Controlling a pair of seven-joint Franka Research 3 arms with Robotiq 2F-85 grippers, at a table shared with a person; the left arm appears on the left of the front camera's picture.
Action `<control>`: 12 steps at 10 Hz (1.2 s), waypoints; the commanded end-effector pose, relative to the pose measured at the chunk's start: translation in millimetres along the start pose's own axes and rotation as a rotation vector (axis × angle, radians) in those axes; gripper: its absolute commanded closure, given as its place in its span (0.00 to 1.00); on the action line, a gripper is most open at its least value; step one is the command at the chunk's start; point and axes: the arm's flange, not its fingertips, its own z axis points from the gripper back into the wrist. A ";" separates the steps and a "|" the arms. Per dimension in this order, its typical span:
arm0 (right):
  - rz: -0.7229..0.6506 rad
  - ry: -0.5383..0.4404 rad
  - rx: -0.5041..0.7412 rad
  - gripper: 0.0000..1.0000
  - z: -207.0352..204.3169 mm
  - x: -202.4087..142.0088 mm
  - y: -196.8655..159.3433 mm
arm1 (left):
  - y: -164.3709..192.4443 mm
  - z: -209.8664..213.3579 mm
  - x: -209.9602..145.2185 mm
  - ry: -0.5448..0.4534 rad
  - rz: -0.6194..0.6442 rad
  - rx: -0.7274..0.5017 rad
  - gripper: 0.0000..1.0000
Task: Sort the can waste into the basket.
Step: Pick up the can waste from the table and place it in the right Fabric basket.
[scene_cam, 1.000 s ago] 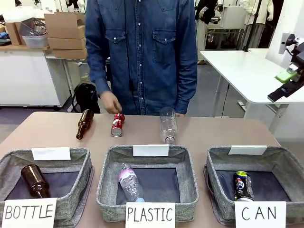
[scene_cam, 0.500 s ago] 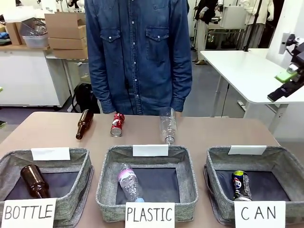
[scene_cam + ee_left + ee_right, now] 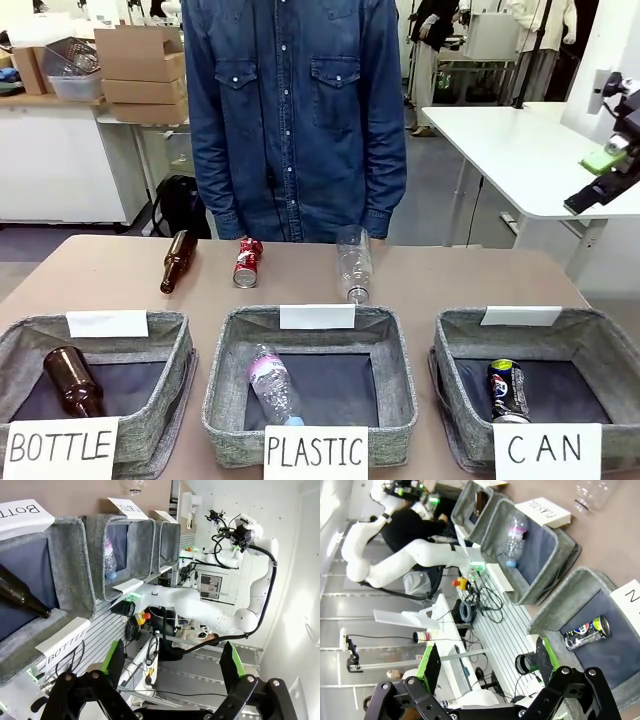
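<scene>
- Crushed cans: two, the red can (image 3: pixel 247 262) on the desk (image 3: pixel 450 275) and the dark blue can (image 3: pixel 508 390) in the CAN basket (image 3: pixel 462 325).
- Brown glass bottles: two, one brown bottle (image 3: pixel 178 260) on the desk and a second brown bottle (image 3: pixel 72 380) in the BOTTLE basket (image 3: pixel 172 385).
- Clear plastic bottles: two, one clear bottle (image 3: pixel 353 262) on the desk and a second clear bottle (image 3: pixel 273 385) in the PLASTIC basket (image 3: pixel 225 390).
- Grey baskets: three.
- White signs: six, all lettered.
- Claws: two, the left claw (image 3: pixel 172 650) and the right claw (image 3: pixel 487 652).
- Person (image 3: pixel 295 120): one.

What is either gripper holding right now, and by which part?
Nothing. The left gripper and the right gripper both stand open and empty. The red crushed can lies untouched on the table.
</scene>
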 end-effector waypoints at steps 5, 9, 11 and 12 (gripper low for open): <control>0.019 -0.005 -0.013 0.00 1.1 -1.2 -0.8 | -12.4 -66.5 52.2 0.026 -0.077 0.329 0.00; 0.019 -0.005 -0.013 0.00 1.1 -1.2 -0.8 | -4.4 -132.6 104.6 0.058 -0.049 0.479 0.00; 0.019 -0.005 -0.013 0.00 1.1 -1.2 -0.8 | -17.9 -85.7 92.1 0.081 -0.032 0.346 0.00; 0.019 -0.005 -0.013 0.00 1.1 -1.2 -0.8 | -29.5 -34.5 65.7 0.066 -0.047 0.274 0.00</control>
